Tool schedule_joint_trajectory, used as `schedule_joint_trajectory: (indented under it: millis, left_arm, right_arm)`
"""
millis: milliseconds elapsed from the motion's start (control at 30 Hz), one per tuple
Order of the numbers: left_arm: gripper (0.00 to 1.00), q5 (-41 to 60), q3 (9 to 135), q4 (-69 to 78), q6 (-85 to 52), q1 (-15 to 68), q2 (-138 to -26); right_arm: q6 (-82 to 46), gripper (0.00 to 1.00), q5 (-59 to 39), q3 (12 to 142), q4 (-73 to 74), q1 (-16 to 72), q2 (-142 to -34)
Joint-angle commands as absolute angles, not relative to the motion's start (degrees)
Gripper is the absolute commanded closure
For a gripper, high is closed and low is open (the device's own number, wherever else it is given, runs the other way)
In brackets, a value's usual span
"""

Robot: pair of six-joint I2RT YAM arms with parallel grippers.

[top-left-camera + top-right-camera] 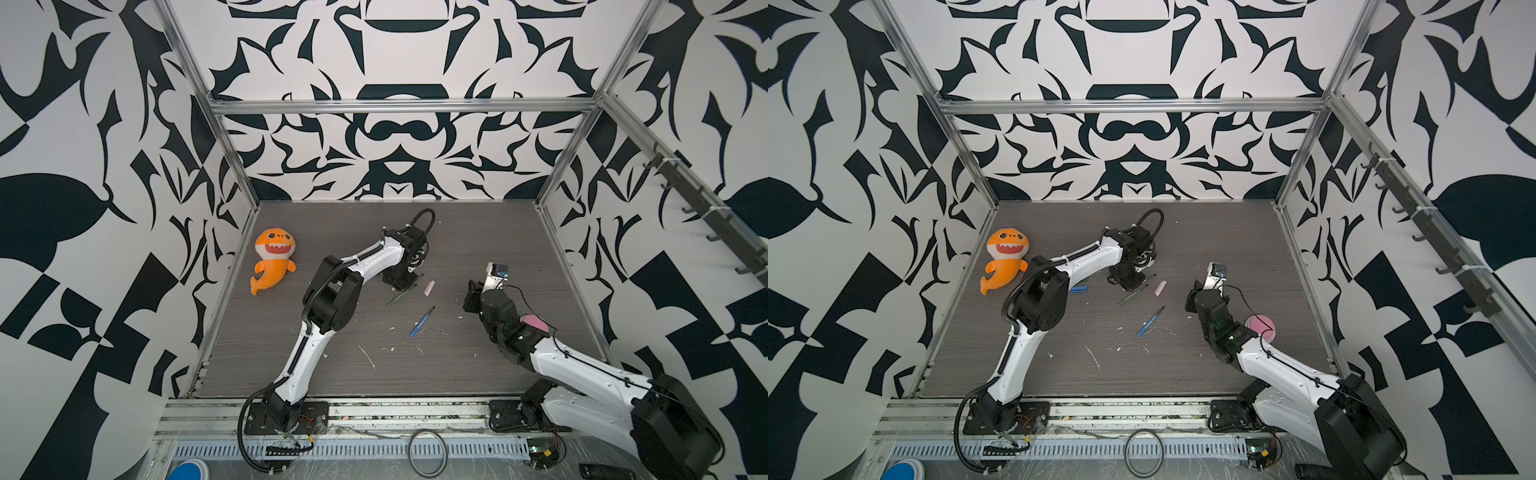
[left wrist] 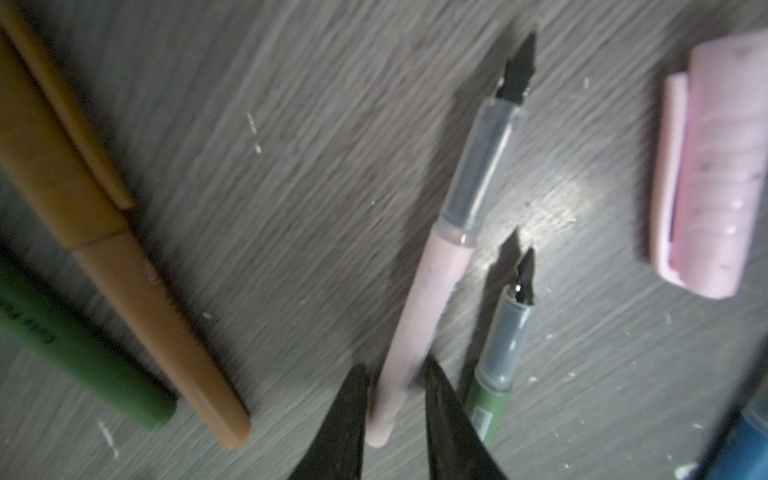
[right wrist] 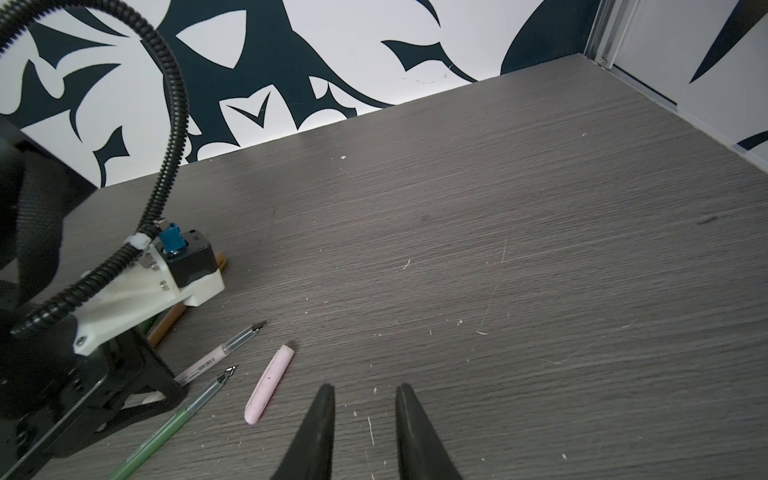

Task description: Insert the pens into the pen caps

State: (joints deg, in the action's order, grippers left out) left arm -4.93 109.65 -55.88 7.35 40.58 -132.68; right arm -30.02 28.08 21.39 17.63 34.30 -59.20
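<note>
In the left wrist view my left gripper (image 2: 395,368) is closing on the rear end of the pale pink pen (image 2: 432,282), which lies uncapped on the table. An uncapped green pen (image 2: 494,374) lies beside it and the pink cap (image 2: 715,166) a little farther off. An orange pen (image 2: 124,270) and a green pen (image 2: 83,353) lie capped on the other side. In both top views an uncapped blue pen (image 1: 422,322) lies nearer the front, and a blue cap (image 1: 1078,288) shows by the left arm's elbow. My right gripper (image 3: 365,390) hovers open and empty, right of the pink cap (image 3: 270,382).
An orange shark plush (image 1: 272,262) lies at the far left of the grey table (image 1: 478,232). A pink disc (image 1: 1260,326) sits behind the right arm. White scuff marks (image 1: 368,357) dot the front middle. Patterned walls and metal rails close in three sides.
</note>
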Motion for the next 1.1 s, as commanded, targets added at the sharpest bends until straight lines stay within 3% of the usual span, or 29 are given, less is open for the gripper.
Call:
schedule_joint_trajectory:
  millis: [0, 200, 600, 900, 1067]
  left_arm:
    - [0.73, -3.44, 107.95, -57.0, 7.1, 40.35, -133.51]
    - [0.85, -3.06, 106.46, -55.94, 6.6, 40.35, -131.84]
    - [0.92, -1.57, 96.43, -39.75, 4.44, 40.31, -117.63]
    - [0.93, 6.38, 79.95, -22.45, -0.17, 40.69, -94.2]
    - [0.92, 6.05, 64.27, -5.19, 2.01, 41.22, -82.9]
  right_arm:
    - [-29.58, 0.71, 28.57, 23.55, 18.9, 34.19, -58.97]
    - [-29.53, 0.71, 28.59, 23.62, 18.9, 34.2, -59.15]
    - [-29.25, 0.72, 27.99, 23.72, 18.81, 34.19, -59.08]
    - [-32.55, 0.7, 20.09, 24.9, 17.15, 32.44, -57.33]
    - [-36.26, 0.75, 2.93, 31.43, 11.21, 30.01, -52.47]
